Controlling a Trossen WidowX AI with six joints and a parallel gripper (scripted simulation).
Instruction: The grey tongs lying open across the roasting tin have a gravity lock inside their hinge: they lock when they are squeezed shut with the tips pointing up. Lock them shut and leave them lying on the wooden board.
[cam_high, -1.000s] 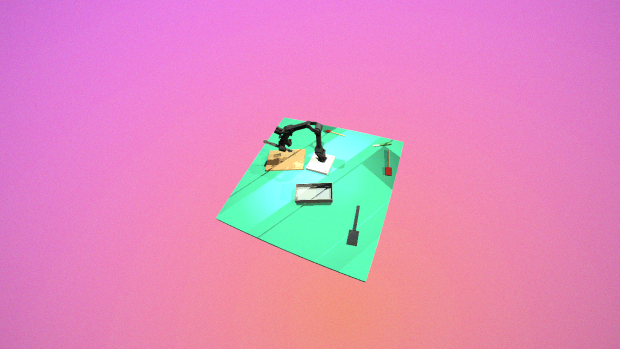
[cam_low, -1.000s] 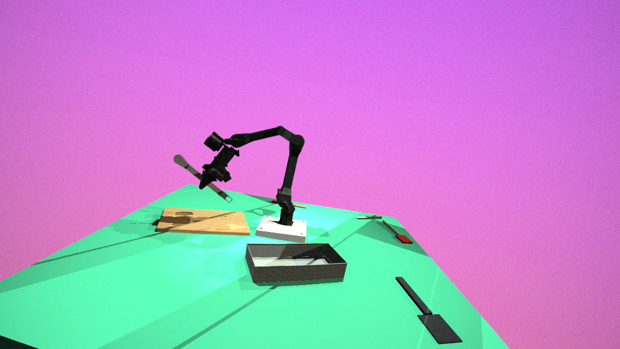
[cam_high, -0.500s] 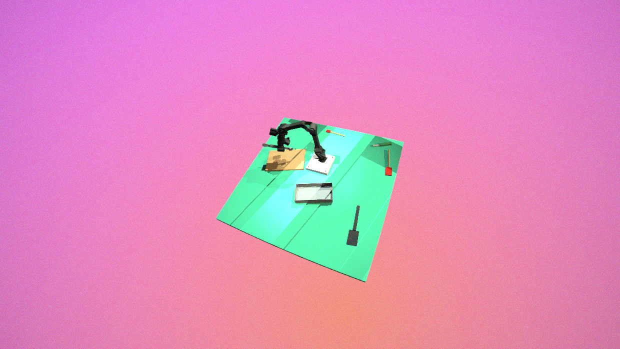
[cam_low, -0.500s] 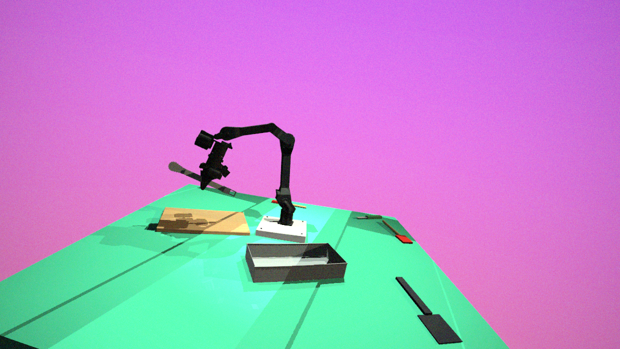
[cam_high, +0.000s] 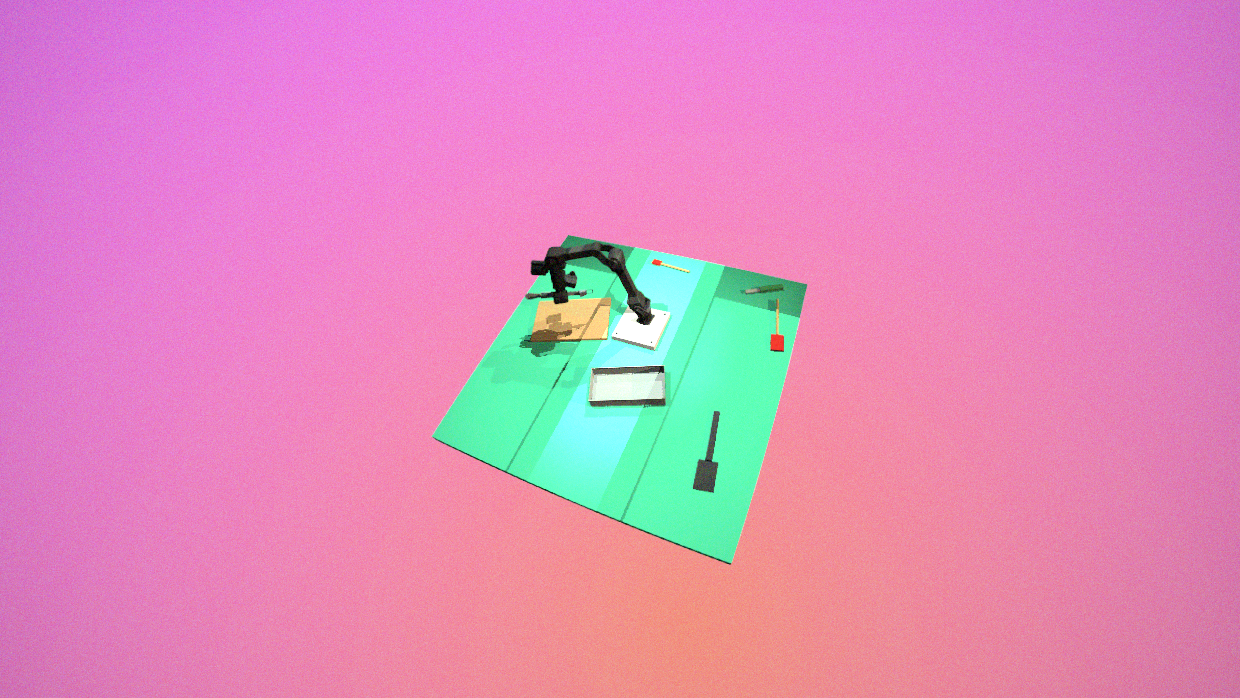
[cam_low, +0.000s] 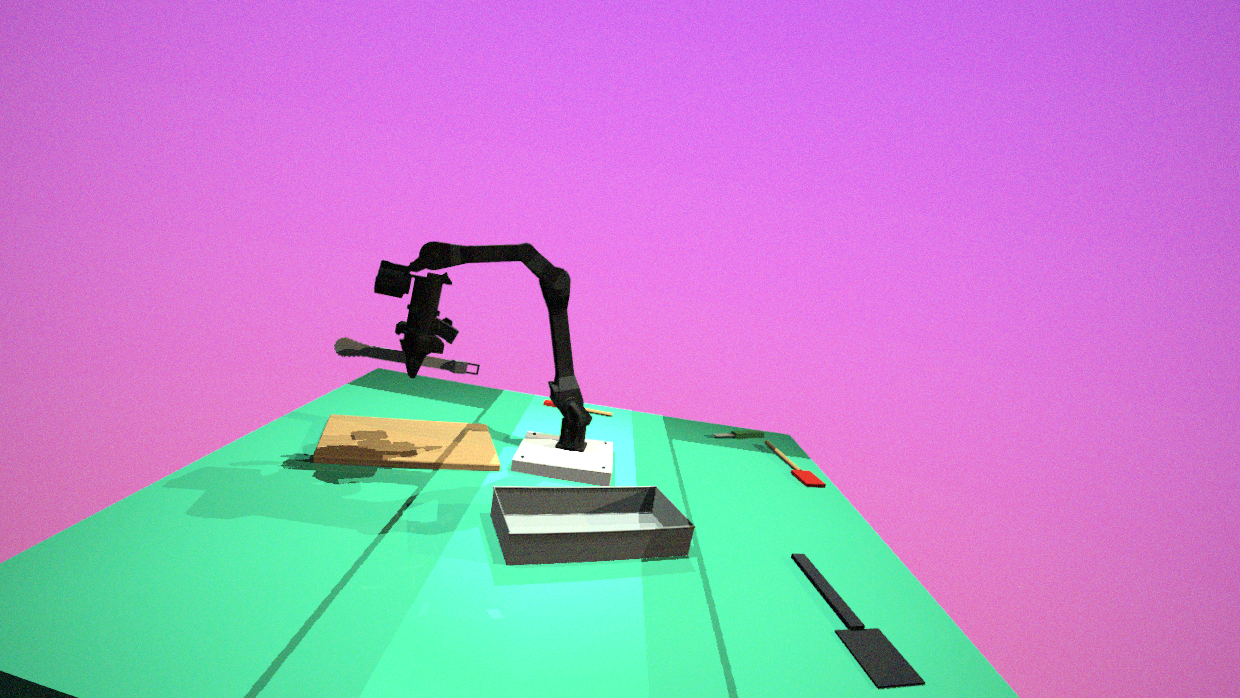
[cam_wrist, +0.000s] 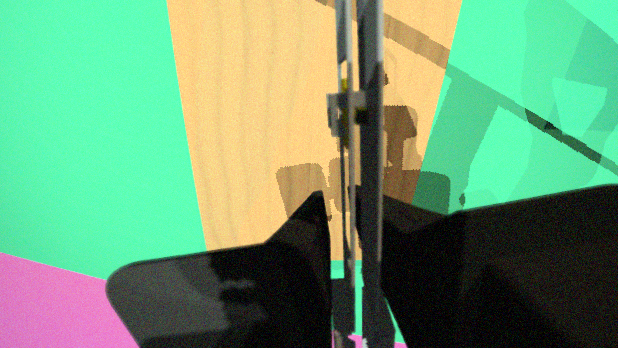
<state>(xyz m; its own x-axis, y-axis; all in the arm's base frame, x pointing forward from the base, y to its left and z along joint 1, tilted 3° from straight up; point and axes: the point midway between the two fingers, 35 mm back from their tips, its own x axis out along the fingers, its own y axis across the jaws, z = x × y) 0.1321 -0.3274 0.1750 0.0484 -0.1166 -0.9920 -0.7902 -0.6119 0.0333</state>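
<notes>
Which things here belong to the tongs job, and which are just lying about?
Job:
- grey tongs
- wooden board
- roasting tin

Lying about:
- two red-headed tools with pale handles
- black spatula
- green-handled utensil

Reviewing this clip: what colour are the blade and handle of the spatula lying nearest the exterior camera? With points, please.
Both dark grey, near black; the spatula (cam_high: 706, 475) (cam_low: 879, 657) shows best in the exterior view.

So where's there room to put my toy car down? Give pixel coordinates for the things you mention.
Probably between the tin (cam_high: 627, 404) (cam_low: 598, 546) and the black spatula (cam_high: 705, 475) (cam_low: 880, 657), or between the tin and the red spatula on the right (cam_high: 776, 342) (cam_low: 807, 477). It's crowded by the board (cam_high: 594, 319) (cam_low: 468, 446) (cam_wrist: 250, 100): the hand (cam_low: 413, 374) (cam_wrist: 336, 197) holds the tongs (cam_low: 377, 352) (cam_wrist: 372, 100) above it.
</notes>
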